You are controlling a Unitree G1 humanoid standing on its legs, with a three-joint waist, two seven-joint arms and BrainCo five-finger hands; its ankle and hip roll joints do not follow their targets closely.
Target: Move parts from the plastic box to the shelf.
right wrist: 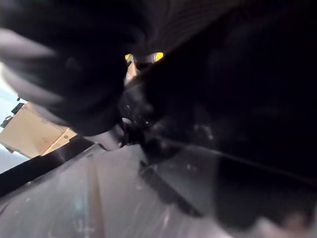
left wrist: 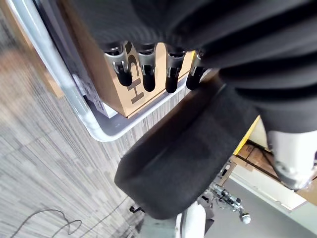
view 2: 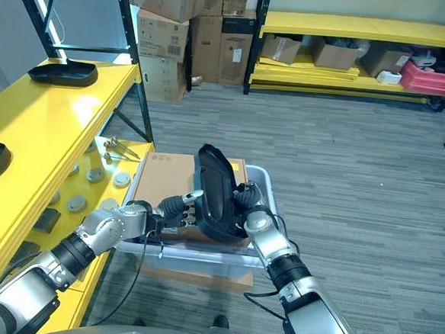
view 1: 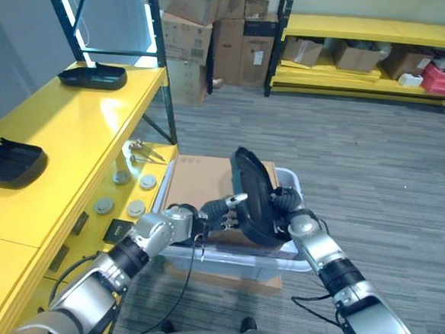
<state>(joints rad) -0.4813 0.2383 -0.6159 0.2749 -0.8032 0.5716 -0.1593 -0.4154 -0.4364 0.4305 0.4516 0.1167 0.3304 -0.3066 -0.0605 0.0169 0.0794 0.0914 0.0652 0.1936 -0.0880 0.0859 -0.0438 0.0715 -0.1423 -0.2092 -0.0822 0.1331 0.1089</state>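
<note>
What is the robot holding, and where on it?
A black plastic part, upright over the box: left robot hand open beside its left face, right robot hand on its right edge.

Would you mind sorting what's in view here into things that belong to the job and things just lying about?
Job:
- black part, held above the box by right hand
- plastic box
- yellow shelf, two black parts already on it

Lying about:
- cardboard carton in the box
- cardboard boxes stacked behind
- far yellow rack

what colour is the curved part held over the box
Black; the curved plastic part shows best in the left eye view.
</note>
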